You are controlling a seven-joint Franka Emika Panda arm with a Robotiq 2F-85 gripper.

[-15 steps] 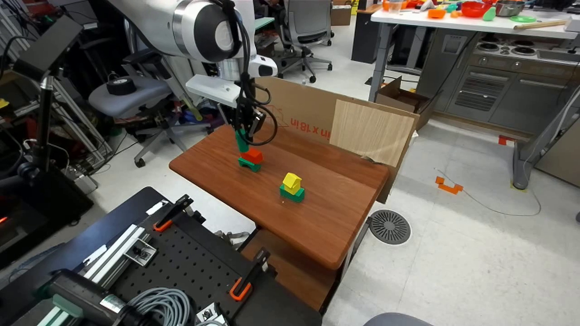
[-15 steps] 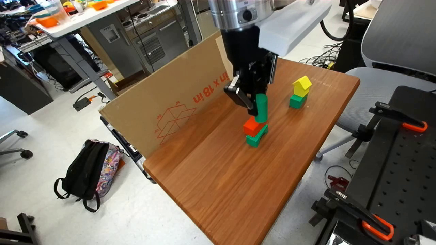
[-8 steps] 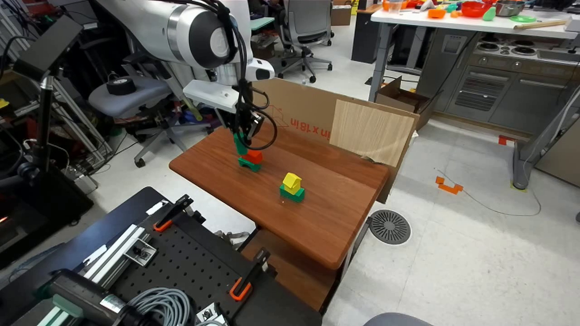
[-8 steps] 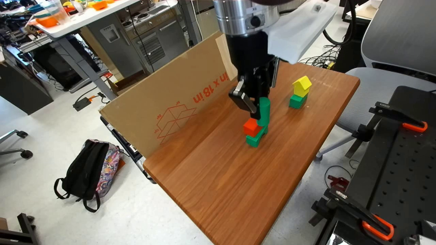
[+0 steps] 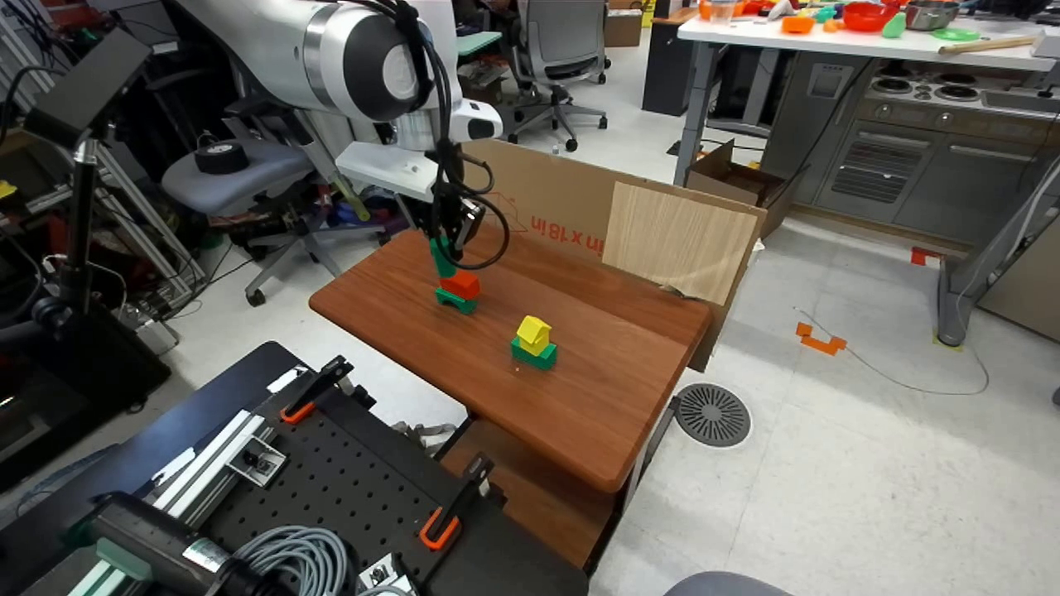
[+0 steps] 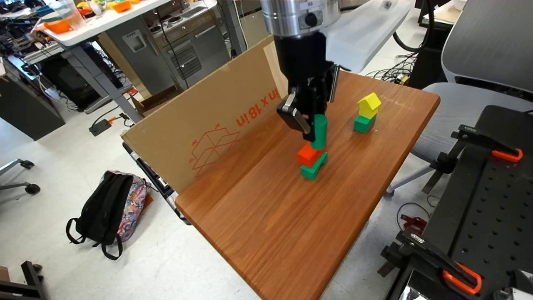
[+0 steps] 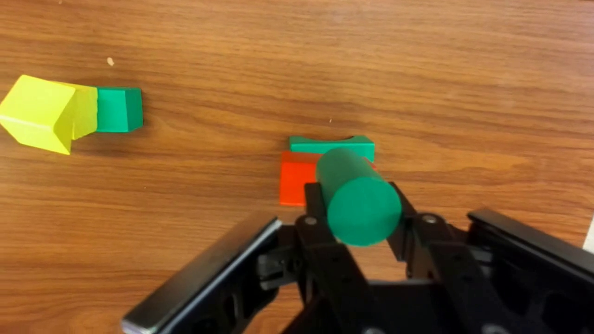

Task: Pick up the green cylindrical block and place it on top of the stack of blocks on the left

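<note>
My gripper (image 7: 356, 199) is shut on the green cylindrical block (image 7: 364, 211), with one finger on each side of it. In both exterior views the green cylindrical block (image 6: 320, 132) (image 5: 443, 259) hangs nearly upright from the gripper (image 6: 313, 132). The stack of blocks is an orange-red block (image 6: 308, 155) over a green arched block (image 6: 313, 167); it also shows in an exterior view (image 5: 461, 285). The cylinder's lower end overlaps the orange-red block (image 7: 296, 182) in view. I cannot tell whether they touch. The cylinder hides part of the stack in the wrist view.
A yellow house-shaped block (image 6: 369, 106) on a green block (image 6: 364, 124) stands apart on the wooden table (image 6: 266, 225). A cardboard sheet (image 6: 208, 121) stands along one table edge. A black perforated board with clamps (image 5: 331, 480) lies beside the table.
My gripper with the green cylinder dipped slightly half a second ago and has now risen back a little, near its height of one second ago. The block stacks have not moved.
</note>
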